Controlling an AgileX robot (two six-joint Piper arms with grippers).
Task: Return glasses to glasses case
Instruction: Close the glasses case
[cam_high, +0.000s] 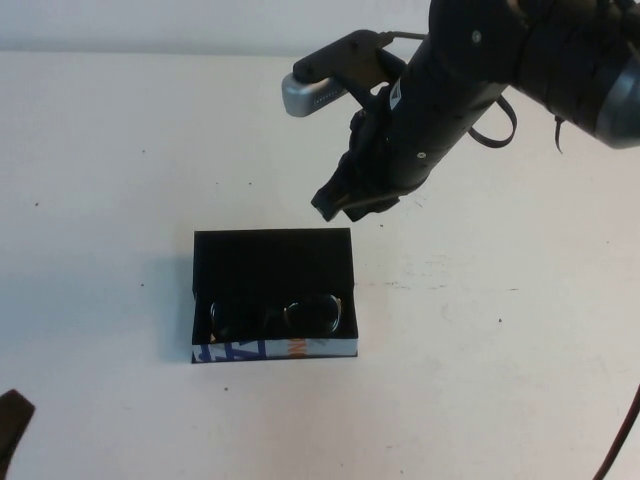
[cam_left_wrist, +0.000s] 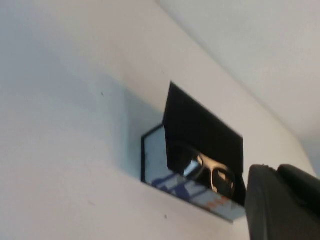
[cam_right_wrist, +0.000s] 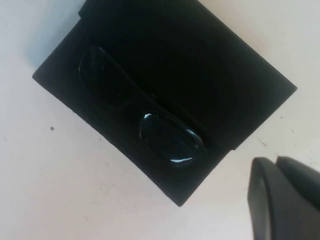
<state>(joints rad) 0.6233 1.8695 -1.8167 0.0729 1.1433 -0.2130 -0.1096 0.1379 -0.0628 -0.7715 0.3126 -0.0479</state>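
Observation:
The glasses case (cam_high: 270, 258) lies open on the table, its lid laid back and its printed blue, white and orange edge at the front. The black glasses (cam_high: 278, 315) lie inside it, along the front wall. My right gripper (cam_high: 345, 205) hovers above the table just behind the case's far right corner, shut and empty. The right wrist view shows the glasses (cam_right_wrist: 145, 120) in the case (cam_right_wrist: 215, 75), with the right gripper (cam_right_wrist: 276, 165) off to one side. My left gripper (cam_high: 12, 420) sits at the near left table edge, shut; its wrist view shows the case (cam_left_wrist: 205, 125) and glasses (cam_left_wrist: 212, 172).
The white table (cam_high: 120, 160) has only small dark specks. The right arm's dark body and cable (cam_high: 500, 120) hang over the far right of the table.

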